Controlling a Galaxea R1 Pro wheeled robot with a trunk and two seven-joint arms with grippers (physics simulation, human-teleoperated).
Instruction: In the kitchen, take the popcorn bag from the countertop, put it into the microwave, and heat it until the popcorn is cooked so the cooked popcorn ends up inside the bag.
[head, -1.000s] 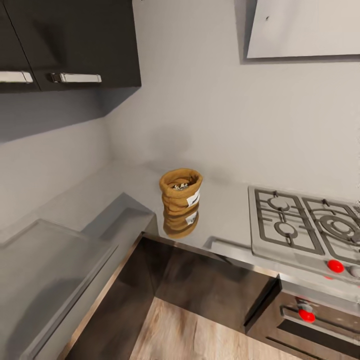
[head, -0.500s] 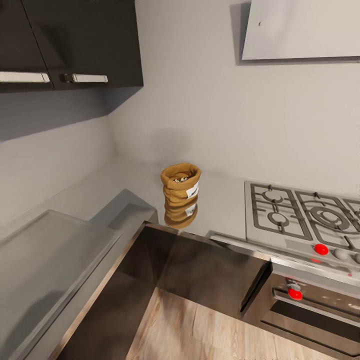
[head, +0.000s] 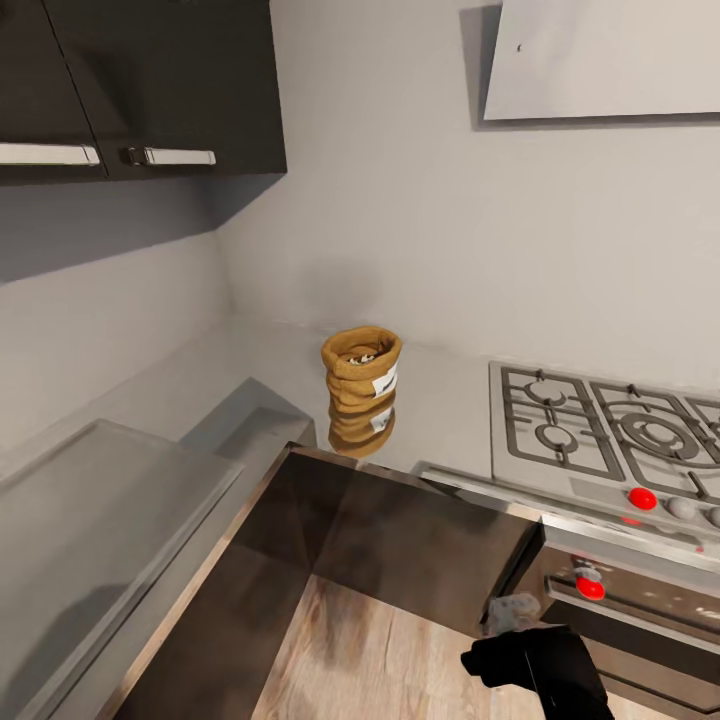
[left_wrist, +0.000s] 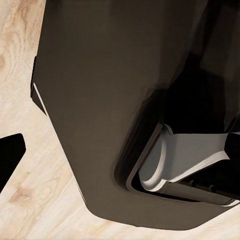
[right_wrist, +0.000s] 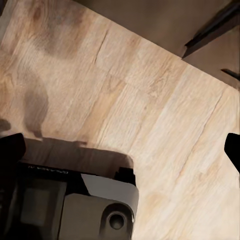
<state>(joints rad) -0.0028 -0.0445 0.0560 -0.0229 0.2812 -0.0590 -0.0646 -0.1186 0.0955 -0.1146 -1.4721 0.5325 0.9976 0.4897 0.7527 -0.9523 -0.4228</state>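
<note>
1. Tan-brown cloth popcorn bag (head: 362, 373), whitish popcorn (head: 358, 356) inside, stands upright on the glossy grey steel worktop (head: 445, 405), left of the gas hob (head: 600, 430).
2. Black right arm (head: 540, 668) low, near right; jaws' state cannot be told.
3. Judged progress: nothing grasped; pickup, loading and heating remain.

**Layout, counter corner**

popcorn bag (head: 361, 376) upright on countertop (head: 445, 410), near back wall, popcorn (head: 358, 356) inside at the rim. Gas hob (head: 600, 440) to its right, well apart; oven (head: 625, 625) w/ knobs below hob. Wall cabinets (head: 140, 85) up left, hood (head: 600, 58) up right above hob. Counter wraps L-shape down left side. Right arm (head: 540, 668) low right, over floor (head: 360, 655), in front of oven
</note>
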